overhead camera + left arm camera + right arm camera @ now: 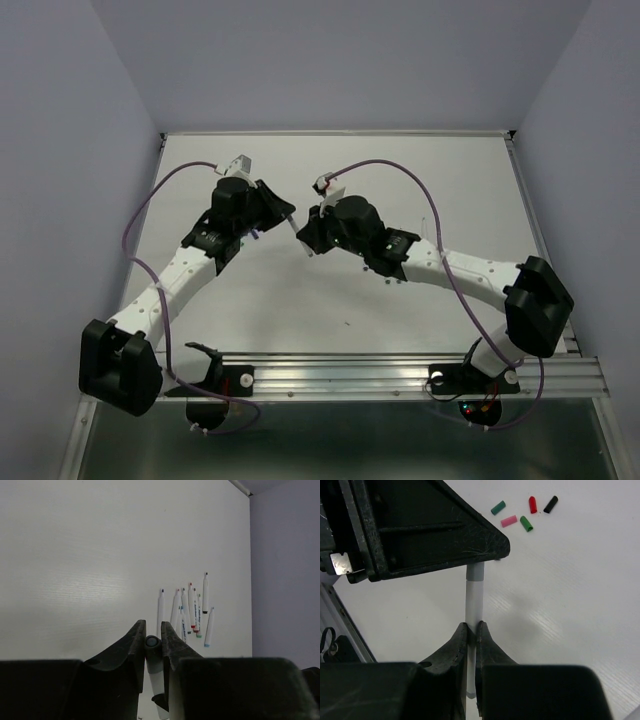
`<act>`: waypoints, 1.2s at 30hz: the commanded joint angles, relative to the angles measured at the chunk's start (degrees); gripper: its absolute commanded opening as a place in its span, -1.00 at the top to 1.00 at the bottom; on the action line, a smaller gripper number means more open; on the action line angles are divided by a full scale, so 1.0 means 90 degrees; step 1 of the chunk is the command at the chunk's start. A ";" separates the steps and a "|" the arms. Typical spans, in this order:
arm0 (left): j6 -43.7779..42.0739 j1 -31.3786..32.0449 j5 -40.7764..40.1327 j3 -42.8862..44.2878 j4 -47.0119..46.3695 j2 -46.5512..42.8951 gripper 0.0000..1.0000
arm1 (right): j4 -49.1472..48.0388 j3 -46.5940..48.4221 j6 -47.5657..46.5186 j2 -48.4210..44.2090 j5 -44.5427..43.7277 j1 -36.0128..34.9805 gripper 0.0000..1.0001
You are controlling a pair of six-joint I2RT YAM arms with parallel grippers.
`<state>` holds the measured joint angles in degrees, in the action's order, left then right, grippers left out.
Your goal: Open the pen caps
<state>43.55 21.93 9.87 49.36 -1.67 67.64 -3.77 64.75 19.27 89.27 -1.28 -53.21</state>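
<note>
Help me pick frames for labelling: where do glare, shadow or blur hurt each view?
Top external: soft even light, one glare strip on the aluminium rail. Left wrist: the left gripper is a near-black silhouette; the loose pens are small but sharp. Right wrist: the loose caps are crisp; a faint blurred shadow falls right of the held pen.

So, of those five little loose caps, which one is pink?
The pink cap, lying between the teal cap and the green cap; the red cap and black cap sit farther back.
</note>
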 commanded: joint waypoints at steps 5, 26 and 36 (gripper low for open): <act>-0.0688 -0.0951 -0.1126 0.1721 -0.0029 0.0823 1.00 | -0.0128 -0.1109 0.0008 -0.0299 0.2612 -0.0190 0.99; -0.0913 -0.1353 -0.1018 0.0795 0.0869 0.1645 1.00 | 0.1317 -0.1590 0.1130 -0.0859 -0.1859 0.0628 0.99; -0.0923 -0.0875 -0.1984 0.0765 0.1396 0.2318 0.78 | 0.1425 -0.0740 0.1375 0.0567 -0.2270 0.0922 0.98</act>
<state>36.27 13.34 -3.49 54.35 9.21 87.00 9.04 54.15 30.04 92.64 -18.52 -45.34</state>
